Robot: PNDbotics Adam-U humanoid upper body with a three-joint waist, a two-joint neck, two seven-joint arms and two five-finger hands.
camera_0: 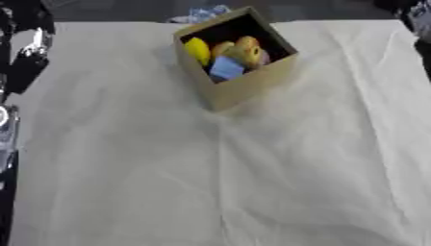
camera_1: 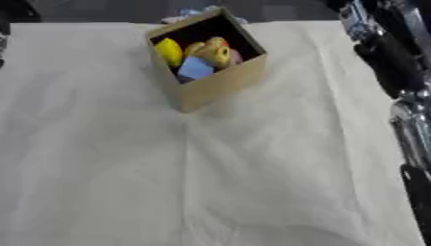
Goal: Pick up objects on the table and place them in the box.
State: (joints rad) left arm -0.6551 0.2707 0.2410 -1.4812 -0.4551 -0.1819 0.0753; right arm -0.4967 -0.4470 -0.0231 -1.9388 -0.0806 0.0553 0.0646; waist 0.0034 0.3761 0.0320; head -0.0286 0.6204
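An open cardboard box stands at the far middle of the cloth-covered table, turned at a slight angle to me. Inside it lie a yellow object, a light blue block, an orange-brown rounded object and something pinkish. I see no loose objects on the cloth. My left hand shows as a dark shape at the table's far left edge, well away from the box. My right hand is a dark shape at the far right edge, also clear of the box.
A crumpled bluish-white thing lies just behind the box at the table's far edge. The white cloth is creased down its middle. Silver and black arm parts run along the right edge, and others along the left.
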